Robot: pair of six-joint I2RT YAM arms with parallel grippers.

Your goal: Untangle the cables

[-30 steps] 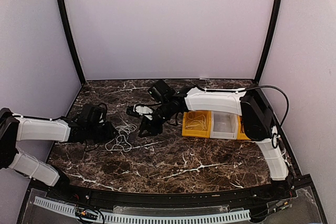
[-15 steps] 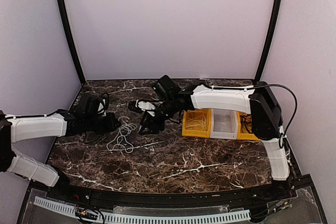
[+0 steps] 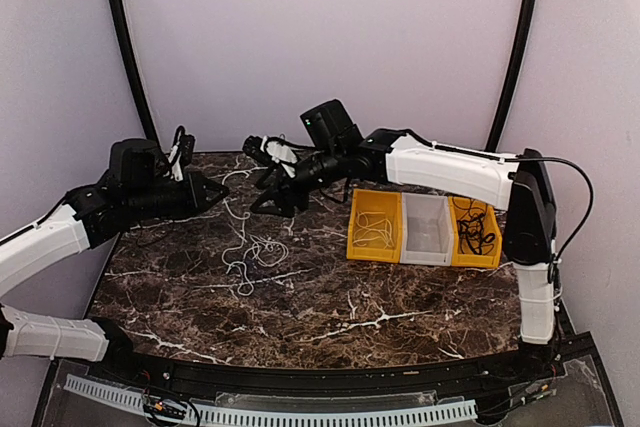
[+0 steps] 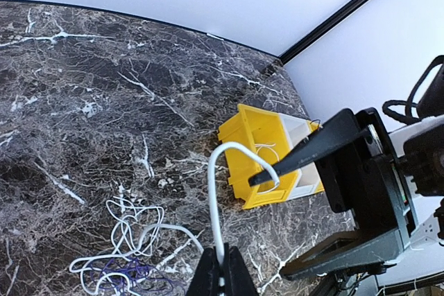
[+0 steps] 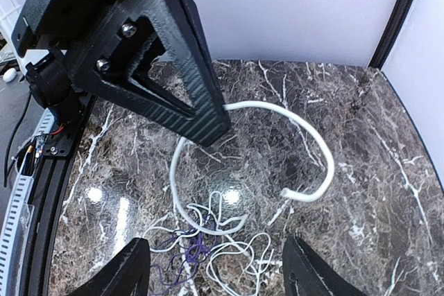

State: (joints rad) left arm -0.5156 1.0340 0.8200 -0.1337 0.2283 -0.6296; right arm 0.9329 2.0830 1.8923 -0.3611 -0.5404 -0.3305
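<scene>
The cables [image 3: 255, 252] lie as a loose clump of thin white and purple strands on the marble table; they also show in the left wrist view [image 4: 118, 254] and the right wrist view [image 5: 208, 247]. My left gripper [image 4: 222, 272] is shut on a thicker white cable [image 4: 214, 199] and holds it raised off the table; its free end curls over in a hook [image 5: 316, 150]. In the top view the left gripper [image 3: 220, 195] hangs left of the clump. My right gripper [image 5: 222, 275] is open and empty above the clump, facing the left gripper [image 5: 173, 81].
A row of bins stands to the right: a yellow bin [image 3: 375, 227] with thin white cable in it, a white bin [image 3: 428, 230], and a yellow bin [image 3: 478, 232] holding black cables. The right arm [image 3: 440, 167] reaches across above them.
The left gripper has shut on the white cable and lifted it up and back from the clump. The right gripper has opened wider and risen off the table.
</scene>
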